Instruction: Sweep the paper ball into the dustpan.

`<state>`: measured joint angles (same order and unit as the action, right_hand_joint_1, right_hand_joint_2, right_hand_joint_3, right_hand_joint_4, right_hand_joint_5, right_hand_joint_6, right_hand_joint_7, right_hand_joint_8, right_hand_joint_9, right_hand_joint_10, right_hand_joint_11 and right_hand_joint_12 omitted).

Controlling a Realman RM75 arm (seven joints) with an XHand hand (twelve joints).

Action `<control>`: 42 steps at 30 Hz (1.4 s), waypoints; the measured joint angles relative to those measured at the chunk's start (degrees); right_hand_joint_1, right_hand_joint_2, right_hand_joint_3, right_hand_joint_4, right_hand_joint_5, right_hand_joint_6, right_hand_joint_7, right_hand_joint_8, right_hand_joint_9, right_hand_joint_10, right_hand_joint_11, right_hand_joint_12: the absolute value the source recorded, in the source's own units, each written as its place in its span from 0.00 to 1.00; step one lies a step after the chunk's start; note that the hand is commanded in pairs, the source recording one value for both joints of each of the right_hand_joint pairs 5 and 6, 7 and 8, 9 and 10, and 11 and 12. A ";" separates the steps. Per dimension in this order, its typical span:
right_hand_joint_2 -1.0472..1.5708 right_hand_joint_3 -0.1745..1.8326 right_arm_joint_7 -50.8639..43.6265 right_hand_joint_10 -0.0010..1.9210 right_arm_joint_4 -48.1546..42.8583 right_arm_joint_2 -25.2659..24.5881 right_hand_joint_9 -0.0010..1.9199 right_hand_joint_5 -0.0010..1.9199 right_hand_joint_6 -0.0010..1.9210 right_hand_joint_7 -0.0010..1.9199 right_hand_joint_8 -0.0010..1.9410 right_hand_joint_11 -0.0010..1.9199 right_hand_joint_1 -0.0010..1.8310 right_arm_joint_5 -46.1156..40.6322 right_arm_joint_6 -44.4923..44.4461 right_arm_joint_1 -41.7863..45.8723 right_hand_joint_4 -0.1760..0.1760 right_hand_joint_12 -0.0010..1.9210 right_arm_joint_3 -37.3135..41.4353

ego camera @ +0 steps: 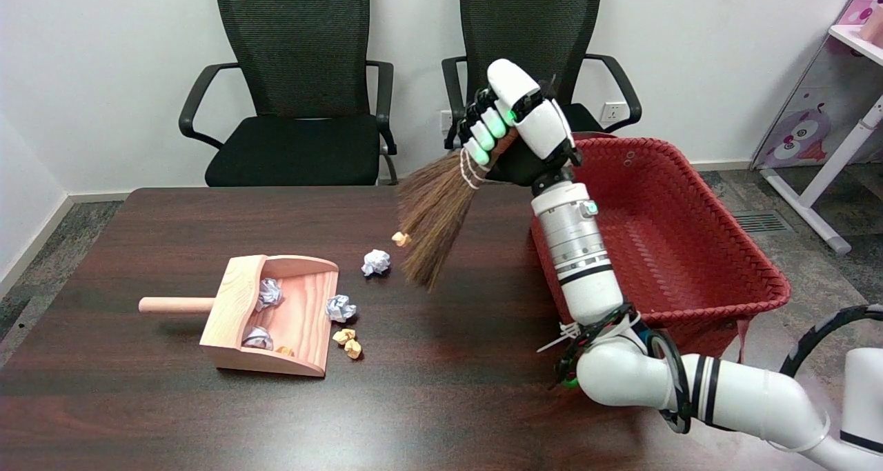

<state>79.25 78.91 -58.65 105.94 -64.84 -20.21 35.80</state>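
Observation:
My right hand grips the handle of a small straw broom, held up over the table with the bristles hanging down to the left. A wooden dustpan lies at the left, mouth facing right, with two white paper balls and a tan scrap inside. At its mouth sit a white paper ball and tan scraps. Another white paper ball lies just left of the bristle tips, and a tan scrap sits beside the bristles.
A red woven basket stands on the table's right side, close behind my forearm. Two black office chairs stand beyond the table's far edge. A white shelf unit is at the far right.

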 measured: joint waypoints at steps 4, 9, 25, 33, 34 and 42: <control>1.00 0.71 -4.97 1.00 0.38 0.47 1.00 1.00 1.00 1.00 0.99 1.00 0.55 0.93 -0.10 0.21 0.64 1.00 0.58; 1.00 0.66 -11.15 1.00 0.94 0.91 1.00 1.00 1.00 1.00 0.99 1.00 0.57 2.43 1.22 0.22 0.64 1.00 1.23; 1.00 0.62 -27.04 1.00 4.38 2.38 1.00 1.00 1.00 1.00 0.99 1.00 0.59 6.71 11.29 -0.51 0.63 1.00 3.55; 1.00 0.40 -32.27 1.00 4.57 2.75 1.00 1.00 1.00 1.00 0.99 1.00 0.60 7.57 15.89 -1.48 0.63 1.00 4.05; 1.00 0.38 -33.23 1.00 4.57 2.80 1.00 1.00 1.00 1.00 0.99 1.00 0.60 7.70 16.41 -1.61 0.62 1.00 4.18; 1.00 0.30 -41.59 1.00 4.52 3.02 1.00 1.00 1.00 1.00 0.99 1.00 0.58 8.85 20.57 -2.73 0.60 1.00 4.67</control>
<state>37.66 83.43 -55.63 114.79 -44.27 -22.95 40.48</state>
